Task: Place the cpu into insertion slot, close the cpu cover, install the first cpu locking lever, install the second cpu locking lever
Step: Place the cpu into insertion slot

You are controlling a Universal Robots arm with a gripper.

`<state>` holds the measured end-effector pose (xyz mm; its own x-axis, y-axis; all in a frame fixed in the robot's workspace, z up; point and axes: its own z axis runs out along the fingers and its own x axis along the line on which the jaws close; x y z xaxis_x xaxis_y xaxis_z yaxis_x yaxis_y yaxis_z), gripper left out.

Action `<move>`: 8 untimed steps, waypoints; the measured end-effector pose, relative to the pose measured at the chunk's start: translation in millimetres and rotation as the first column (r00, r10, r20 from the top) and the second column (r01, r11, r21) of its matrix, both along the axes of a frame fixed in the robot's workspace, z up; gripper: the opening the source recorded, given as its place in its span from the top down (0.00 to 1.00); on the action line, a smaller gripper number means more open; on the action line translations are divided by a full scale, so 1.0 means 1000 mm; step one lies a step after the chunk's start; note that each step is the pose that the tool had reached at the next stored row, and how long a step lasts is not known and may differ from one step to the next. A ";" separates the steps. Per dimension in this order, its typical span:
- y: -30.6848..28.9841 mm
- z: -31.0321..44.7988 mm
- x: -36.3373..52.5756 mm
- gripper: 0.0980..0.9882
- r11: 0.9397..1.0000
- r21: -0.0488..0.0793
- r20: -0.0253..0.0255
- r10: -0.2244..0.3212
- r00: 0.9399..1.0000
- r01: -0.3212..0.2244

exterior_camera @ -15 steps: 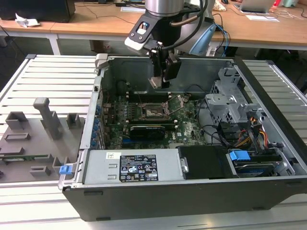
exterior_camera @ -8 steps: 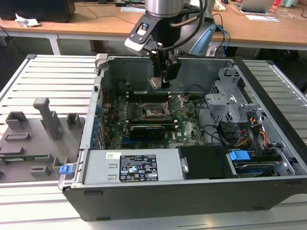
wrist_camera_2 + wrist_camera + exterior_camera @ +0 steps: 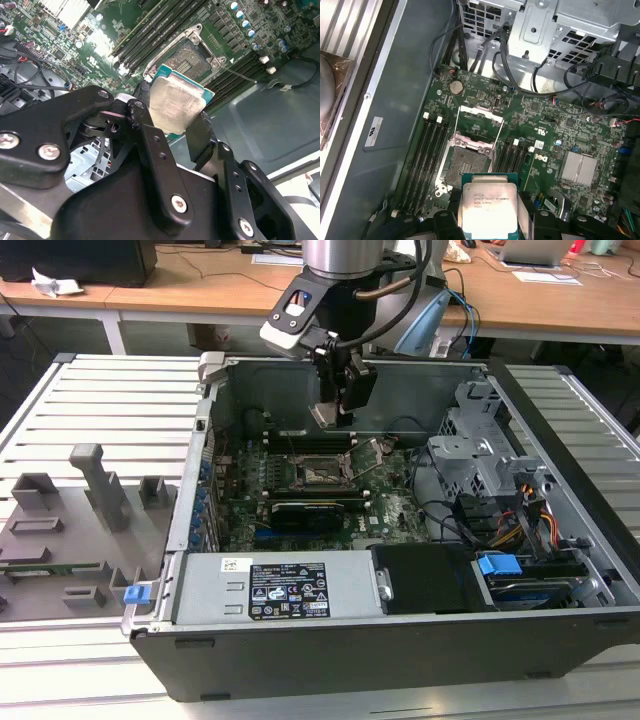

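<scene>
- Cpu (image 3: 488, 210), a silvery square chip with a green rim, is not on the board. It hangs in the air inside the computer case (image 3: 560, 440), held by two opposite edges, with its metal top facing both wrist cameras.
- The gripper (image 3: 172, 125) is closed on it, with one black finger (image 3: 150, 145) pressed against each side of the chip.
- The insertion slot (image 3: 465, 162) is bare, and its dark contact field is open to view. In the first wrist view it shows just past the chip's free green edge and partly hidden behind it.
- In the exterior view the gripper hangs over the far rim of the insertion slot (image 3: 320, 475), so I judge that the slot lies below the chip and a little nearer that camera.
- The chip is square and has no long axis to speak of. What matters is how its edges sit, and in the first wrist view they look roughly parallel to the slot's rim. The second wrist view shows the chip tipped somewhat against the board.
- The cpu cover (image 3: 476, 112) stands swung back on the slot's far side from the chip. A thin wire locking lever (image 3: 498, 127) runs along each flank, and neither is hooked down, so nothing lies over the slot.
- Long black memory slots (image 3: 427, 150) flank the slot on the green motherboard (image 3: 390, 505), on the same sides as the fingers.
</scene>
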<state>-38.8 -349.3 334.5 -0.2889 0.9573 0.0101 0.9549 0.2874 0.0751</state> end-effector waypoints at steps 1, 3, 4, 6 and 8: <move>0.0002 -0.0008 0.0000 0.52 1.000 0.000 -0.004 0.000 1.000 0.000; 0.0010 -0.0044 0.0000 0.52 1.000 0.000 -0.011 0.000 1.000 0.000; 0.0013 -0.0065 0.0001 0.52 1.000 0.000 -0.011 -0.008 1.000 0.008; 0.0014 -0.0091 0.0001 0.52 0.999 0.000 -0.011 -0.046 0.999 0.046; 0.0013 -0.0115 0.0000 0.52 0.996 0.000 -0.011 -0.090 0.996 0.090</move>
